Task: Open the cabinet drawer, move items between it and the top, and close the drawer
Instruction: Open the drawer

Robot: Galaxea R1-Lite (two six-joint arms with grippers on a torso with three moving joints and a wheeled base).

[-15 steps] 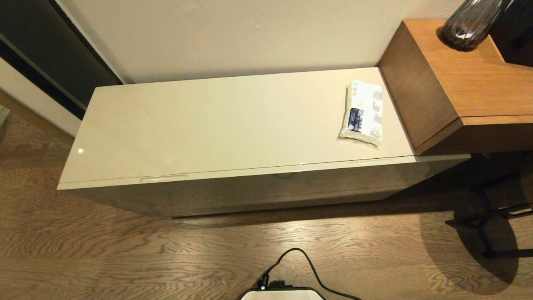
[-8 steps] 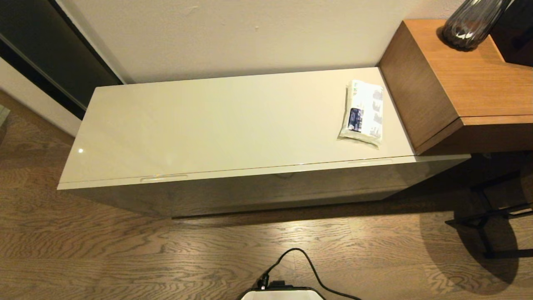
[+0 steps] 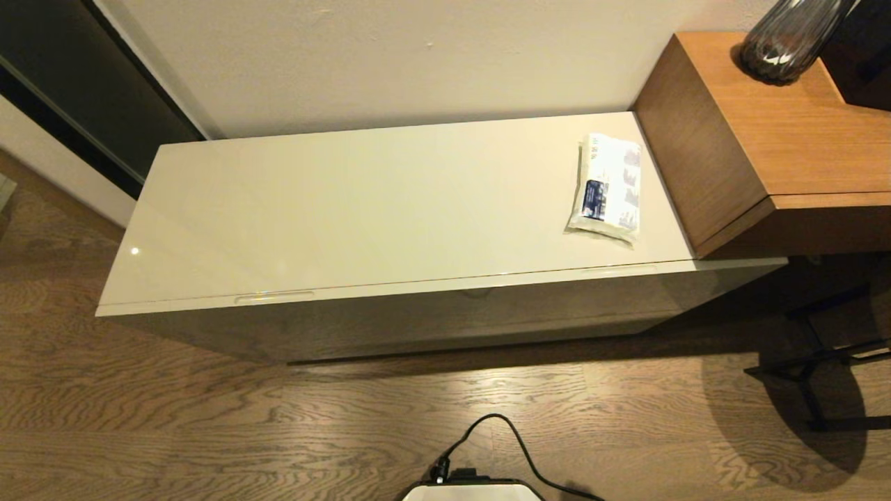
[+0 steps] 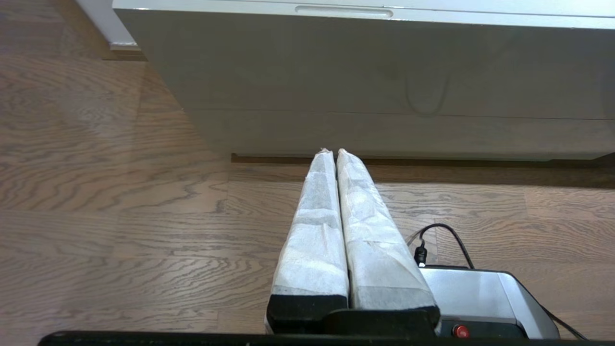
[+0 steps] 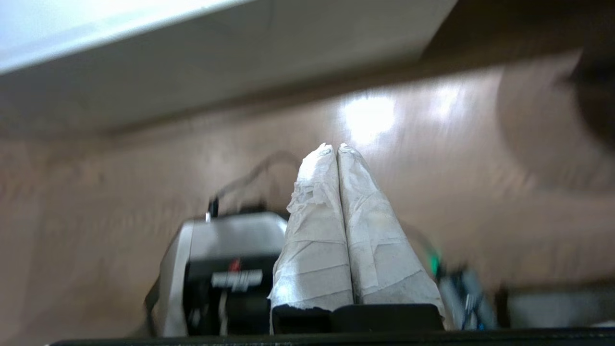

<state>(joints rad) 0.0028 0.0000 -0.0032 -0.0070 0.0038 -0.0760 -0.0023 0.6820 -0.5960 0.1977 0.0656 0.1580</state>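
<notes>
The cabinet drawer [image 3: 445,316] is closed, its cream front flush under the top [image 3: 362,209]. One handle slot [image 3: 273,298] shows near the left end and another [image 3: 619,270] near the right. The white tissue pack with the dark blue label [image 3: 604,188] lies on the right end of the top. The snack bag is out of view. Neither arm appears in the head view. My left gripper [image 4: 335,153] is shut and empty, high over the floor, pointing at the drawer front [image 4: 384,62] below its handle slot [image 4: 343,10]. My right gripper [image 5: 335,148] is shut and empty above the floor.
A taller brown wooden desk [image 3: 779,139] adjoins the cabinet's right end, with a dark glass vase [image 3: 786,38] on it. Black furniture legs [image 3: 814,369] stand on the floor at right. The robot base [image 3: 473,490] and its black cable [image 3: 515,445] lie before the cabinet.
</notes>
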